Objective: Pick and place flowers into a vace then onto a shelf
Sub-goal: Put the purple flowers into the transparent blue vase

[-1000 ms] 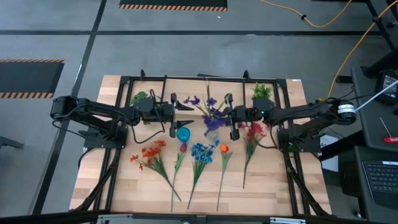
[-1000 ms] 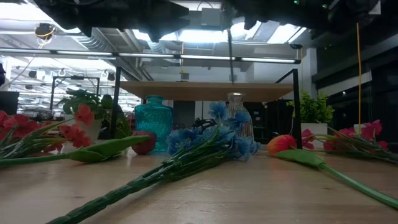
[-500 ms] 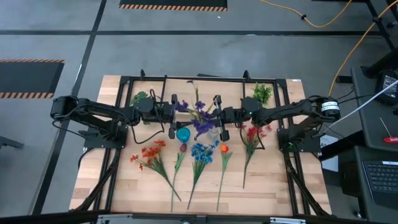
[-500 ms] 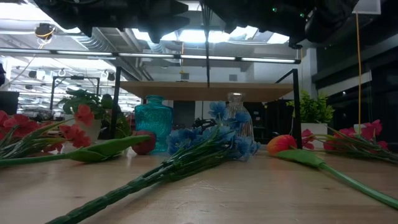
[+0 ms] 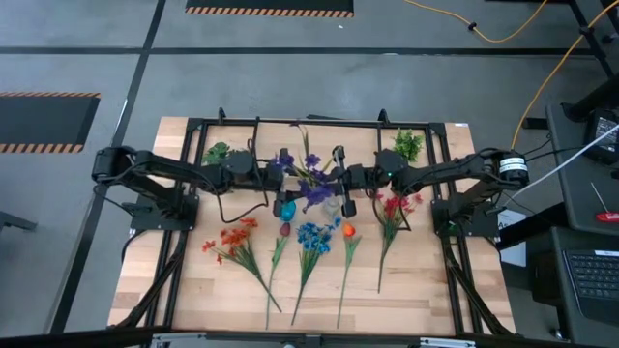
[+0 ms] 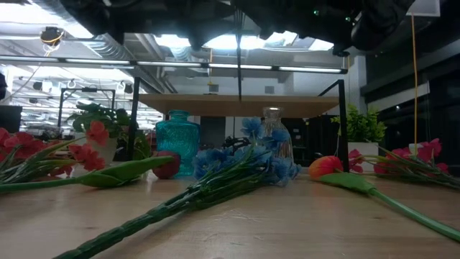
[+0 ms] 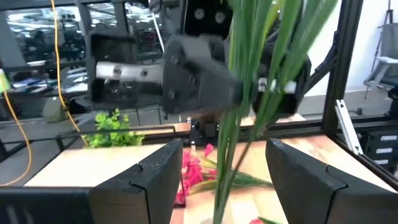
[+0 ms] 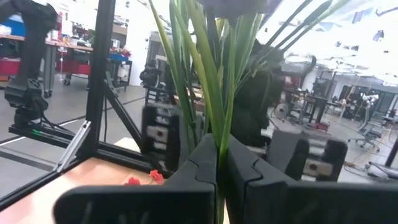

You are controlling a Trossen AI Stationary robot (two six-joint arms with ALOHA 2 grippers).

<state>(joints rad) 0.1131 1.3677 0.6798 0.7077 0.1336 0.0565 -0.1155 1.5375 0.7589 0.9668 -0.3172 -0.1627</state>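
A purple spray of flowers (image 5: pixel 309 182) stands upright in the air above the table's middle, with my right gripper (image 5: pixel 327 184) shut on it. My left gripper (image 5: pixel 290 182) is open; its fingers (image 7: pixel 155 177) stand on either side of the spray's green stems (image 7: pixel 239 112) with a gap on each side. Below them a teal vase (image 5: pixel 284 207) and a clear glass vase (image 6: pixel 275 140) stand on the table. Red-orange (image 5: pixel 232 240), blue (image 5: pixel 311 237) and red (image 5: pixel 392 208) sprays and an orange bud (image 5: pixel 348 231) lie flat on the tabletop. The shelf (image 6: pixel 237 104) shows behind the vases. My right gripper pinches the purple spray's bundled green stems (image 8: pixel 217 127) between its two fingers. The fingers come in level from the table's right side and lie across the stems. The spray is lifted clear and upright, leaves rising above the fingers and a thin stem (image 6: pixel 239 65) hanging below.
Two small potted plants (image 5: pixel 215 152) (image 5: pixel 407 143) stand at the far corners. A black metal frame (image 5: pixel 319 123) rings the table's far part. A dark red bud (image 5: pixel 284 230) lies by the teal vase. Bare wood lies along the near edge.
My right gripper has carried the purple spray toward the table's left, over the vases, then stopped. My left gripper has moved toward the table's right, so that its open fingers now stand around the spray's stems.
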